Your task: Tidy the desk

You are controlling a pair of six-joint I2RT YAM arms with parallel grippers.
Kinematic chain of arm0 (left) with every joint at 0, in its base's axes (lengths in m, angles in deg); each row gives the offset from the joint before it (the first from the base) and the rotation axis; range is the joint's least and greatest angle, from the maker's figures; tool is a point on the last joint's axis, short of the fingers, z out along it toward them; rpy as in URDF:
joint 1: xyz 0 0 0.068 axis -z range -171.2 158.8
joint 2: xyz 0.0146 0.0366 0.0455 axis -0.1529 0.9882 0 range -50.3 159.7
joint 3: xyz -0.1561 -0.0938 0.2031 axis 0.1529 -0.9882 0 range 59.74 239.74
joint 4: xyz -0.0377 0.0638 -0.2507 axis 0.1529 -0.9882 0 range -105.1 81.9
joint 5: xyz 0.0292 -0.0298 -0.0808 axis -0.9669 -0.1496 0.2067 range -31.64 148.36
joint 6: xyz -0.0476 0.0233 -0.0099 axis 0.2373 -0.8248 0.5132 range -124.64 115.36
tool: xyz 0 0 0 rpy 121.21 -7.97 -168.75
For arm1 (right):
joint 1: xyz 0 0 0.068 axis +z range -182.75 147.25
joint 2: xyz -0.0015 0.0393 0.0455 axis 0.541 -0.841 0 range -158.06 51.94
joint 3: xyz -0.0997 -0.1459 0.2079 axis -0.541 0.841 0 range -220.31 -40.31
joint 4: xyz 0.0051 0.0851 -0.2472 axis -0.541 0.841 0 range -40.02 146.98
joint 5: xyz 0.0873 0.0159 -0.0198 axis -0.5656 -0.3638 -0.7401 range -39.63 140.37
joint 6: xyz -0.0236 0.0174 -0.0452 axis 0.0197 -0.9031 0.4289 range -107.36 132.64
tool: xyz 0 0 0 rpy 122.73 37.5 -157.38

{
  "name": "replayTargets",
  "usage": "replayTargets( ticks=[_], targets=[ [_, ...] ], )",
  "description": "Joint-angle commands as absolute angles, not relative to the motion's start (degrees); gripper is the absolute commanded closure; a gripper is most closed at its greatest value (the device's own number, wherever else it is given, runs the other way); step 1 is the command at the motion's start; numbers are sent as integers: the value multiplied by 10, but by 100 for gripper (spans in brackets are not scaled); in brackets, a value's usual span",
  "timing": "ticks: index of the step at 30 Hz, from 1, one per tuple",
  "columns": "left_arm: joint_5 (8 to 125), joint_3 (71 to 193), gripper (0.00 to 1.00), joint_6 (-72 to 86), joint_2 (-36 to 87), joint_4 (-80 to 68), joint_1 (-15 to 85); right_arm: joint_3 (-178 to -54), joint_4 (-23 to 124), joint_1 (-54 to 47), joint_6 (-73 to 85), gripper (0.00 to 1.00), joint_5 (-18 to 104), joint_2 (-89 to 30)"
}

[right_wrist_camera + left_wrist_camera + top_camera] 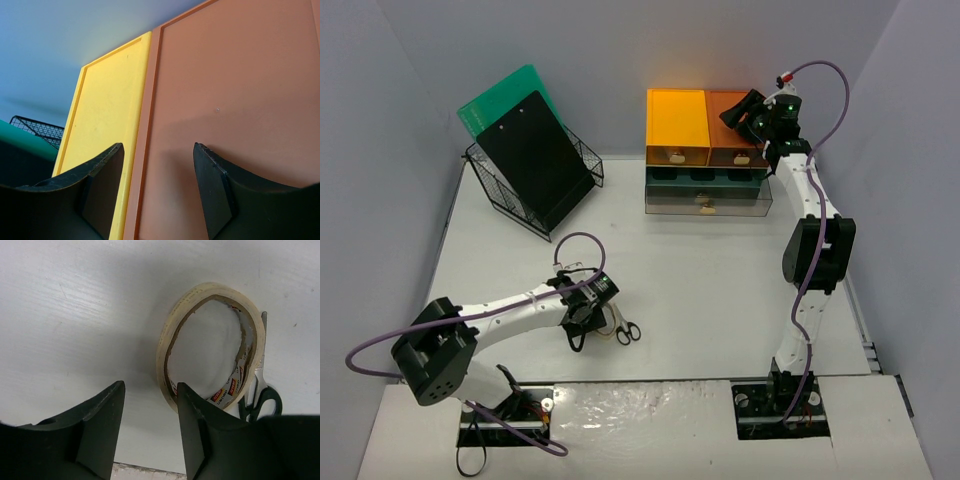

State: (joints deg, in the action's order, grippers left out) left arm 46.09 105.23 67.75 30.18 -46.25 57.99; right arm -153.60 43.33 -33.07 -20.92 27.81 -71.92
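The white desk (700,290) carries a wire basket (535,190) at ten o'clock, drawers (708,165) at twelve, and tape (210,347) beside scissors (260,400) at seven.

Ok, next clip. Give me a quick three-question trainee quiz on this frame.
1. What lies on the desk right beside the tape roll? A scissors; B stapler; C mug.
2. True or false: the right fingers hold a marker.
3. In the wire basket, what colours are the clipboard and the board behind it?

Key
1. A.
2. False: they stand apart and empty above the orange top of the drawer unit.
3. Black clipboard, green board.
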Motion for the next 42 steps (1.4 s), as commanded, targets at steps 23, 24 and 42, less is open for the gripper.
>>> replayTargets(
  ticks=[23,24,42],
  targets=[
    [375,1245,100,588,281,-551,591,-1474,664,-331,-196,44,302,-758],
    [371,1262,100,577,282,-552,591,-1473,664,-331,-196,44,302,-757],
    [512,1896,100,348,662,-582,525,-1467,666,-331,-208,44,299,-739]
  ],
)
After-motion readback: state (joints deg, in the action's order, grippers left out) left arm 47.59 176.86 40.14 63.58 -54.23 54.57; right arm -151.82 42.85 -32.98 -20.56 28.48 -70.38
